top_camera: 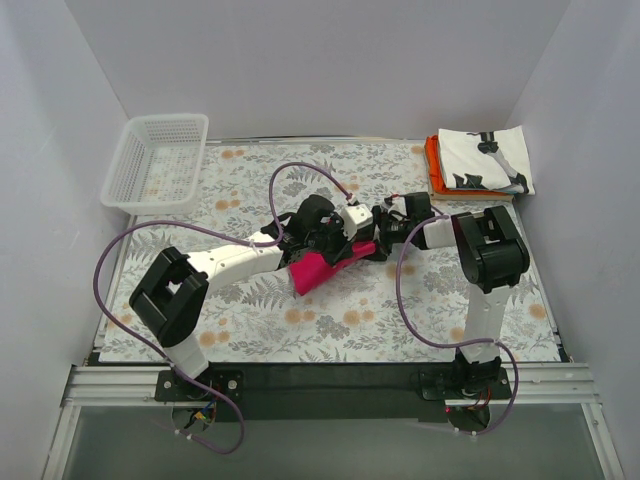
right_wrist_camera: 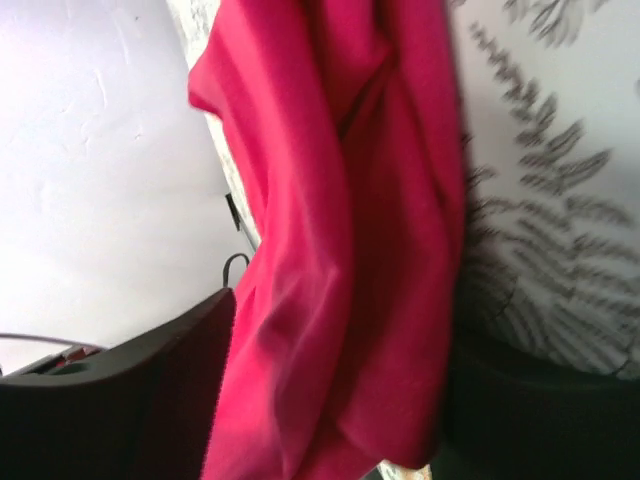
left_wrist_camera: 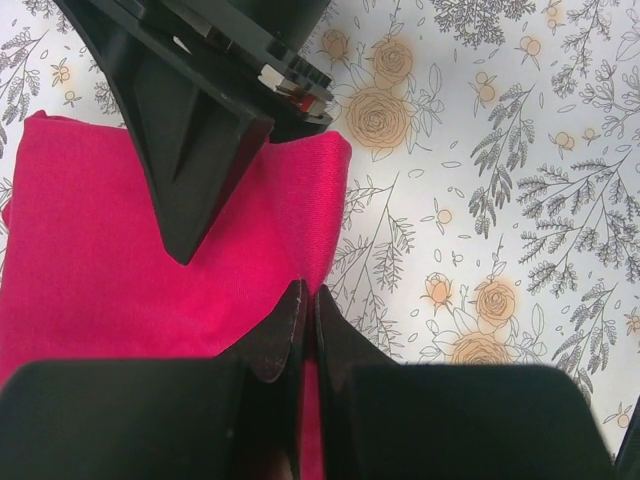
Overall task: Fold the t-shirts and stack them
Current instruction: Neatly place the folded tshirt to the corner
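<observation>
A crimson-pink t-shirt (top_camera: 316,270), folded into a thick bundle, lies at the middle of the floral table between both grippers. My left gripper (top_camera: 338,240) is shut on its edge; in the left wrist view the jaws (left_wrist_camera: 308,300) pinch a thin fold of the pink cloth (left_wrist_camera: 90,250). My right gripper (top_camera: 383,243) reaches in from the right. In the right wrist view the pink t-shirt (right_wrist_camera: 340,250) fills the whole gap between the fingers (right_wrist_camera: 130,400), which touch it on both sides. At the back right, a white t-shirt with black print (top_camera: 485,160) lies folded on an orange one (top_camera: 432,160).
A white mesh basket (top_camera: 120,165) stands at the back left corner. White walls close in the table on three sides. Purple cables loop beside both arms. The right gripper's black finger (left_wrist_camera: 195,150) shows above the cloth in the left wrist view.
</observation>
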Action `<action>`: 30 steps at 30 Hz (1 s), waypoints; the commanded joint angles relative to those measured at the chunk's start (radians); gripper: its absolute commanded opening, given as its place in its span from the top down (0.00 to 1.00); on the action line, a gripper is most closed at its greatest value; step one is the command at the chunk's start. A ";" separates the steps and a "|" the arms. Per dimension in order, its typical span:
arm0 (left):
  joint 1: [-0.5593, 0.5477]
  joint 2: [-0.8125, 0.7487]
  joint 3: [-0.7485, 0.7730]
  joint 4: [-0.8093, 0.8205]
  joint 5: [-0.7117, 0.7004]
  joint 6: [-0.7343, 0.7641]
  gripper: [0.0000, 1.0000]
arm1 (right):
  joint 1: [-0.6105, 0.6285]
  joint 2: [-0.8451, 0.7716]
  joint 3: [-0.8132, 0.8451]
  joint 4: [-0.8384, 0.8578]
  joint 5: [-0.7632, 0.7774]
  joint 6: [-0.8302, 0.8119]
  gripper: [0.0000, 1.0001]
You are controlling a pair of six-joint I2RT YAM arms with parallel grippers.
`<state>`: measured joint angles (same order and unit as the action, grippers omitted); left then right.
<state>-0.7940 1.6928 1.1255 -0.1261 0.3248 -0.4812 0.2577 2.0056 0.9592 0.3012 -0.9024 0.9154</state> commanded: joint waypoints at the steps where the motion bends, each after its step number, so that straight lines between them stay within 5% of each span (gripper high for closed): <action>1: 0.003 -0.013 0.011 0.037 0.026 -0.030 1.00 | 0.005 0.064 0.019 -0.013 0.158 -0.082 0.40; 4: 0.003 -0.001 0.020 0.029 0.016 -0.039 0.98 | 0.006 0.073 0.055 -0.017 0.171 -0.162 0.65; 8: 0.024 -0.057 0.031 -0.026 0.057 -0.097 0.82 | 0.003 0.055 0.269 -0.367 0.241 -0.462 0.99; 14: 0.128 -0.222 0.016 -0.156 0.099 -0.180 0.58 | -0.046 -0.008 0.400 -0.577 0.462 -0.830 0.99; 20: 0.212 -0.323 -0.015 -0.285 -0.003 -0.139 0.57 | -0.126 -0.011 0.521 -0.668 0.625 -1.100 0.99; 30: 0.288 -0.394 -0.113 -0.250 -0.010 -0.151 0.51 | -0.221 0.125 0.955 -0.800 0.776 -1.257 0.99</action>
<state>-0.5182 1.3422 1.0294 -0.3748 0.3168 -0.6266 0.0612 2.0937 1.7699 -0.4541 -0.1944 -0.2588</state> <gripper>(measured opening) 0.475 0.045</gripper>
